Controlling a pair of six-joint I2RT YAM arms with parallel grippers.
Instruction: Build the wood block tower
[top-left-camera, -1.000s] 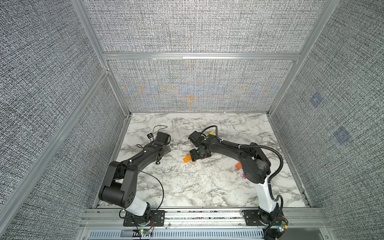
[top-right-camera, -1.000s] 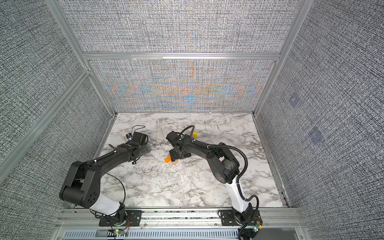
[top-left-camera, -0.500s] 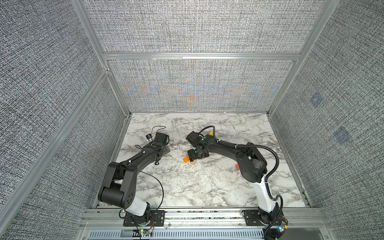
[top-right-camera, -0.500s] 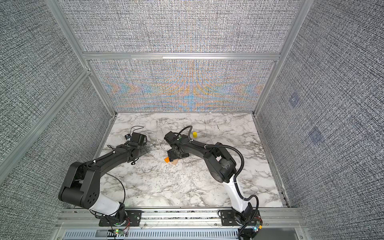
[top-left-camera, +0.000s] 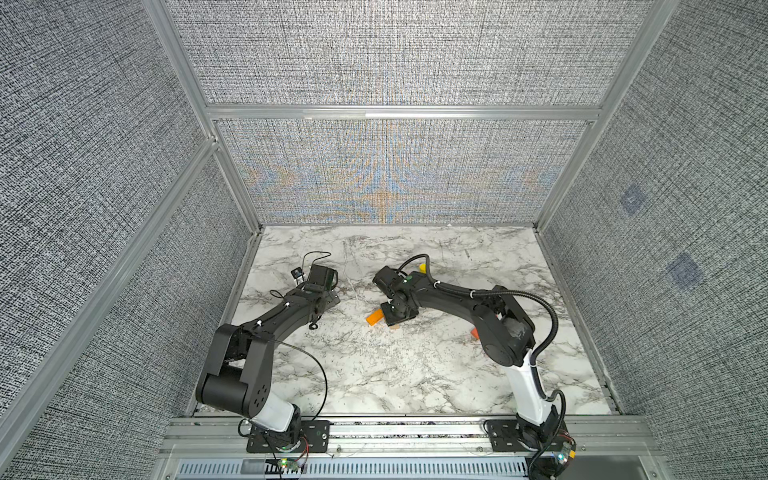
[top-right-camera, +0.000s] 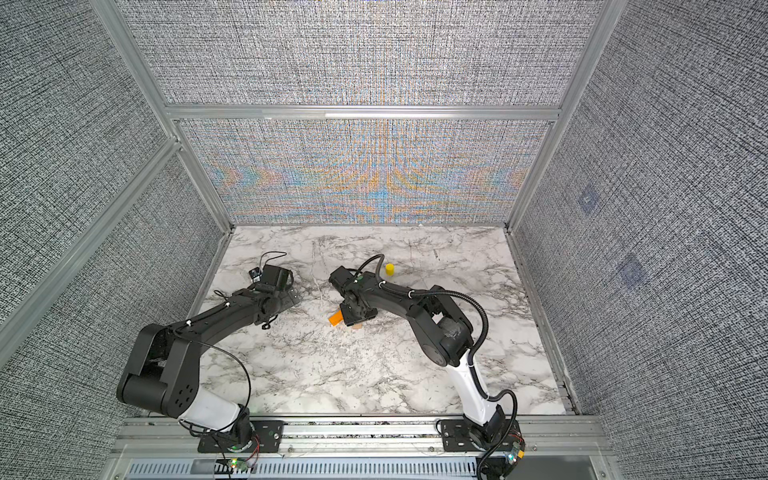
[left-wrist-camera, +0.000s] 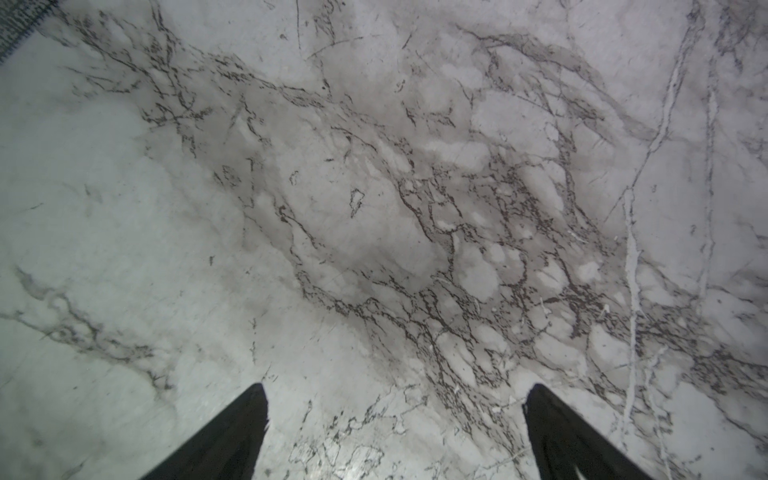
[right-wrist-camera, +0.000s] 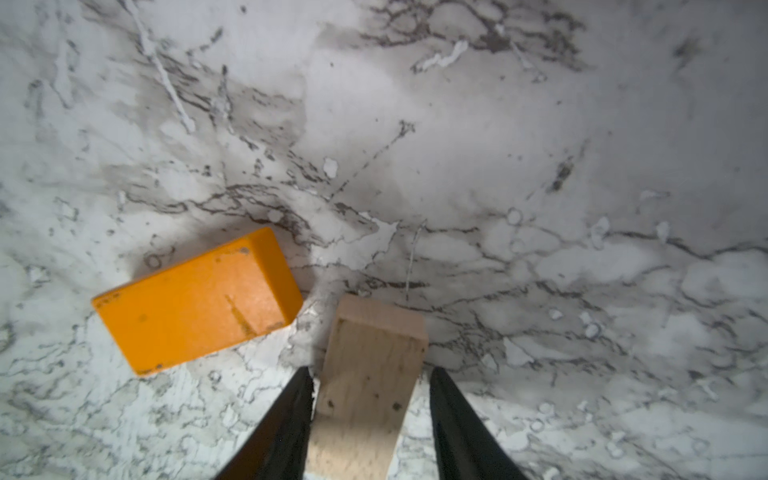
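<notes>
Wood blocks (top-left-camera: 375, 317) loose on marble table (top-left-camera: 415, 374), mid-table; tan brick (right-wrist-camera: 370, 353) between right gripper (right-wrist-camera: 370, 370) fingers.
Jaws narrow about tan brick, one finger against its side, sliver of marble beside the other; firm hold not determinable. Orange brick (right-wrist-camera: 195, 303) just beside, skewed, not touching. Yellow cylinder (top-right-camera: 390, 269) upright farther back. Left gripper (left-wrist-camera: 397, 386) jaws wide, nothing between, over veined marble. Grey woven wall panels (top-left-camera: 395, 54) in aluminium frame (top-left-camera: 399, 112) on three sides.

No legible text, label, number or sign on anything in view.
</notes>
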